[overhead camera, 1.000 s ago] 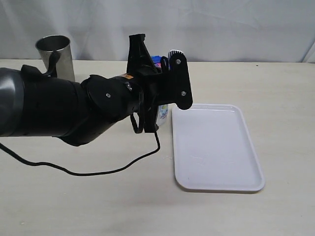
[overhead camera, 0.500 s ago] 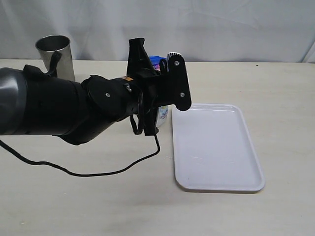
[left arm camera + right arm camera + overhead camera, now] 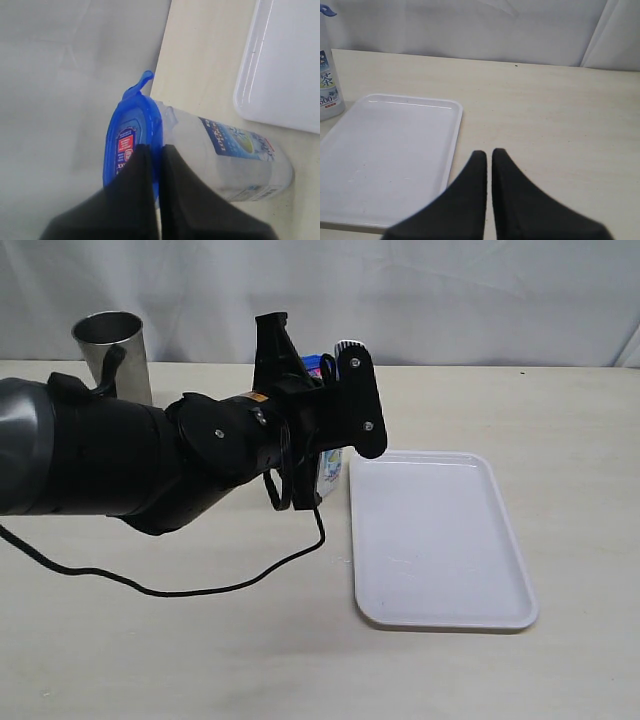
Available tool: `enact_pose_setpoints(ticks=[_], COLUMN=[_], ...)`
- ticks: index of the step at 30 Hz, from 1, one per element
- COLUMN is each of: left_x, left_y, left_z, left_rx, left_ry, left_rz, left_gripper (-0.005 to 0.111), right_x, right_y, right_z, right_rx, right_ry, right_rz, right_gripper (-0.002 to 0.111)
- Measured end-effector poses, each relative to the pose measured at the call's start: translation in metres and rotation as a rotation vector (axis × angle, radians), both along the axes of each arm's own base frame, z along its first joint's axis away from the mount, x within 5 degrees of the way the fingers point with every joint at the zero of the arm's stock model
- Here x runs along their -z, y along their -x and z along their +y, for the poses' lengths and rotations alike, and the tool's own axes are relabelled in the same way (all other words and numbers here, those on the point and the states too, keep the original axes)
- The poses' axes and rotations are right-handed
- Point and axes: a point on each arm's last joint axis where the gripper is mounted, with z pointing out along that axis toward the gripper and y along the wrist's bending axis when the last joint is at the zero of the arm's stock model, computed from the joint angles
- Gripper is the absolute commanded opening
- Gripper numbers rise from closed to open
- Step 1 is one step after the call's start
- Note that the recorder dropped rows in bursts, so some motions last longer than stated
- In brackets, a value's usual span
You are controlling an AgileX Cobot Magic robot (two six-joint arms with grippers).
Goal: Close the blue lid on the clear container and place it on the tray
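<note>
The clear container (image 3: pixel 235 160) is standing on the pale table (image 3: pixel 200 660), just beside the far-left corner of the tray (image 3: pixel 440 540) but not on it. In the left wrist view it is showing as a tall transparent cylinder with a blue-and-white printed label on its side. The blue lid (image 3: pixel 131 145) is sitting on top of it, round and bright blue, with a small red-and-white sticker on its upper face and one flap sticking out from the edge. The other flaps are hidden, so I cannot tell if they are locked down.

The left gripper (image 3: pixel 156 152) is reaching over the lid with its two black fingers pressed together, and their tips are lying at the lid's rim; it seems to be pressing there rather than holding anything.

The right gripper (image 3: pixel 489 155) is hanging above the table near the tray's edge, also clenched and holding nothing.

The tray is flat, white and rectangular, with rounded corners and a low rim.
</note>
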Motion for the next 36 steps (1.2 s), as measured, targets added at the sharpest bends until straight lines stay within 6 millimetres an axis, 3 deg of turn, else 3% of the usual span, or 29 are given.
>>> enact_pose_setpoints(ticks=[36], left_x=[0.0015], left_y=[0.001], left_z=[-0.0004], left_rx=[-0.001], left_ry=[0.012], left_rz=[0.026], left_gripper=[0.0], right_x=[0.0], right_y=[0.0], right_z=[0.0], right_rx=[0.0], right_ry=[0.0], right_rz=[0.0], right_gripper=[0.004])
